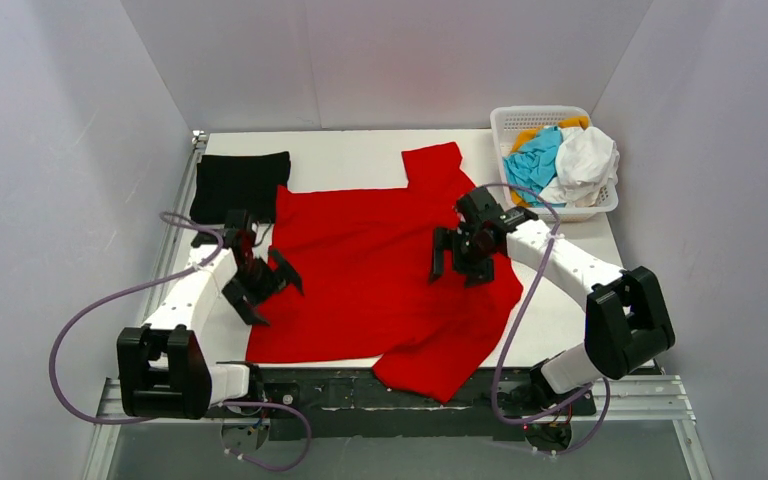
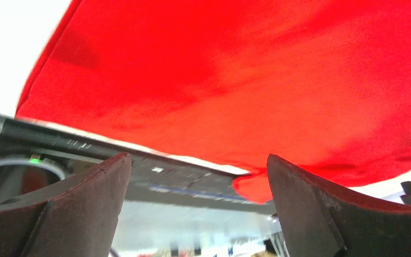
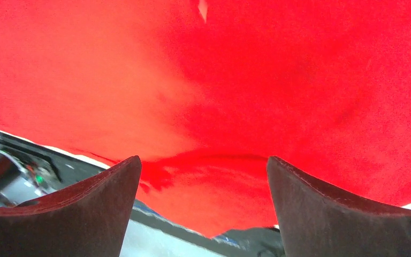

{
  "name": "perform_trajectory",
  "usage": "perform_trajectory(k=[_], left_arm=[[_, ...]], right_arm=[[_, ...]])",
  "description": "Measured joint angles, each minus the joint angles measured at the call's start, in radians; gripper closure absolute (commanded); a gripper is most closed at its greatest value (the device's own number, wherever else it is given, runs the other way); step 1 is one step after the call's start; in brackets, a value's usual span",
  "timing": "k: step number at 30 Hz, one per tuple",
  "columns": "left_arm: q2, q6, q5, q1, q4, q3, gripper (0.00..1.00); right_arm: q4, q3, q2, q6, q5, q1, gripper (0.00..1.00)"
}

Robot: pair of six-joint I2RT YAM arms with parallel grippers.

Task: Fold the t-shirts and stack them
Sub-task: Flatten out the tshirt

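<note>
Sprawling across the white desk, a large bright red cloth t-shirt lies spread out, one sleeve hanging over the near edge. The left tool hovers released over its left edge, the right tool likewise released over its right side; neither grips cloth. A folded black cloth t-shirt rests just beside it at far left. A crumpled cyan cloth t-shirt, a white cloth t-shirt and an orange cloth t-shirt fill a white plastic lattice basket at far right.

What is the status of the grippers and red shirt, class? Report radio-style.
Left gripper open, right gripper open, both empty. Red shirt spread flat, unfolded, one sleeve over the near table edge. Black shirt folded, far left. Nothing blocking.
</note>
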Motion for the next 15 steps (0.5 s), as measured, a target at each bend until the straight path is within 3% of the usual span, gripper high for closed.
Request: perform_trajectory(k=[4, 7, 15], left_arm=[[0.063, 0.004, -0.009, -0.003, 0.047, 0.233, 0.00], [0.168, 0.005, 0.004, -0.008, 0.128, 0.328, 0.01], [0.689, 0.037, -0.009, -0.053, 0.275, 0.647, 0.01]], right_arm=[[0.021, 0.185, 0.035, 0.000, 0.031, -0.046, 0.04], [0.050, 0.309, 0.129, 0.002, 0.065, -0.106, 0.04], [0.055, 0.645, 0.564, -0.014, 0.231, -0.218, 0.04]])
